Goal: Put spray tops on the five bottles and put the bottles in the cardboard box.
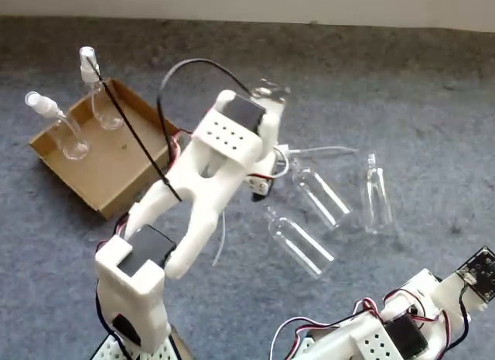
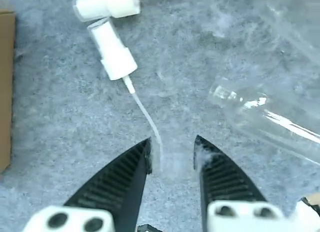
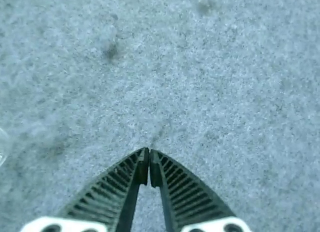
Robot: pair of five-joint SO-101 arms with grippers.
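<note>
the cardboard box (image 1: 104,178) sits at the far left of the grey table (image 1: 433,104), its right side just beside the left arm (image 1: 209,174). two bottles stand upright in it with tops on: the left capped bottle (image 1: 66,132) and the far capped bottle (image 1: 102,101). three bare bottles lie right of that arm: the near bottle (image 1: 302,242), the middle bottle (image 1: 321,196) and the right bottle (image 1: 377,193), with open table beyond them to the right and far edges. the left gripper (image 2: 172,152) has its fingers apart, with the dip tube of the nearer spray top (image 2: 114,52) ending between them. the farther spray top (image 2: 107,5) lies touching the nearer one. the right gripper (image 3: 149,162) has its fingers pressed together over bare table.
</note>
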